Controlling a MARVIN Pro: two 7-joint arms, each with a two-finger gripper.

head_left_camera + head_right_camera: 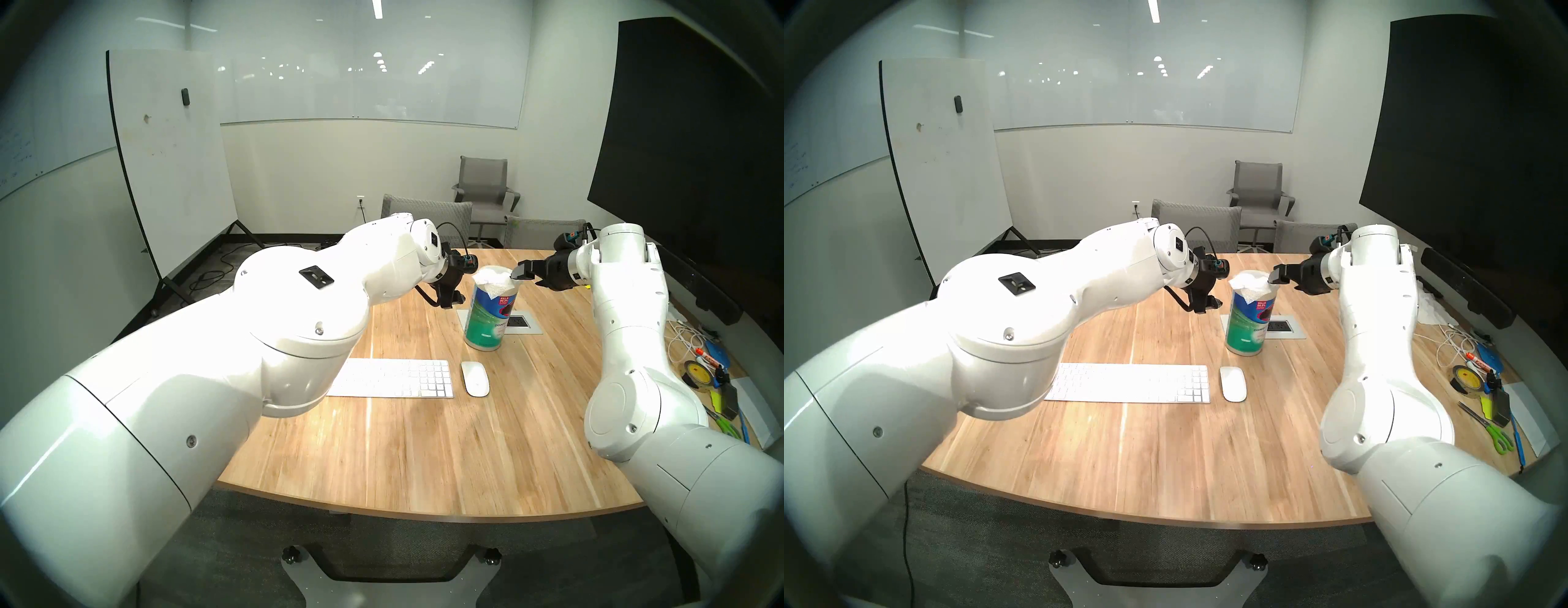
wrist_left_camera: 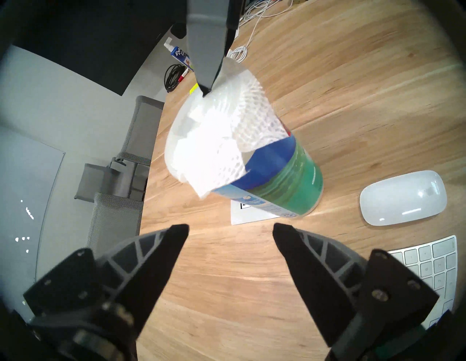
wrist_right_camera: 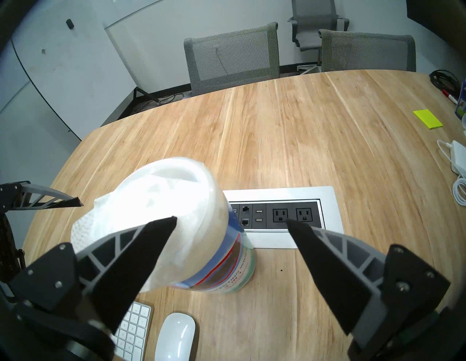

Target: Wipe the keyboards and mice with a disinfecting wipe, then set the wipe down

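Left gripper [image 2: 230,228]: my jaws stand apart with nothing between them, hanging above bare wood just left of the canister and short of touching it.
Right gripper [image 3: 230,220]: my jaws are spread wide and hold nothing; one fingertip [image 2: 205,87] sits at the canister's top rim on its right side (whether it presses on the sheet there I cannot tell), the other hangs over the outlet panel.
Disinfecting wipe [image 2: 222,141]: a white quilted sheet poking out of the canister's top and draped down its side, toward my left gripper.
Canister [image 1: 488,316]: upright at mid-table, green and blue label, its foot against the near left corner of the outlet panel [image 3: 327,201].
Keyboard [image 1: 394,378]: flat on the table [image 1: 424,458] on the near side of the canister and to its left, long edge running left to right; my left arm covers its left end.
Mouse [image 1: 475,378]: lies just right of the keyboard's number pad, apart from it, near the canister's foot.
Far right edge: cables, tape, scissors and markers, well apart from all of this.
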